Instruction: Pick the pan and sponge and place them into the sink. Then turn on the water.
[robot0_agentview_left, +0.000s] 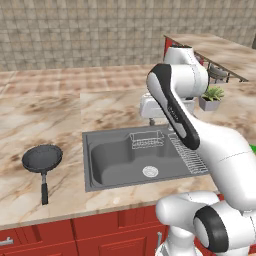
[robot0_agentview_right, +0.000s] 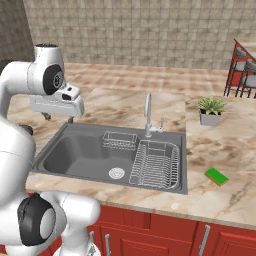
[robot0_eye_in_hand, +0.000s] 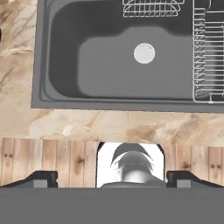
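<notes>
While my end effector (robot0_eye_in_hand: 111, 177) hangs wide and empty above the big dark grey metal sink (robot0_agentview_left: 100, 172), mid-frame, I should swing toward the lower left, where the small round black frying pan (robot0_agentview_left: 42, 158) sits on the marbled bench (robot0_agentview_left: 30, 125), and straddle its long handle squarely.

One pan (robot0_agentview_left: 42, 158), one sponge (robot0_agentview_right: 216, 175), one sink (robot0_agentview_right: 75, 157).

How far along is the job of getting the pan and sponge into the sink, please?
Nothing looks done yet: the pan sits on the counter left of the sink, the sponge lies to its right. The tool hangs open and holds nothing. Both placements and the water remain.
</notes>
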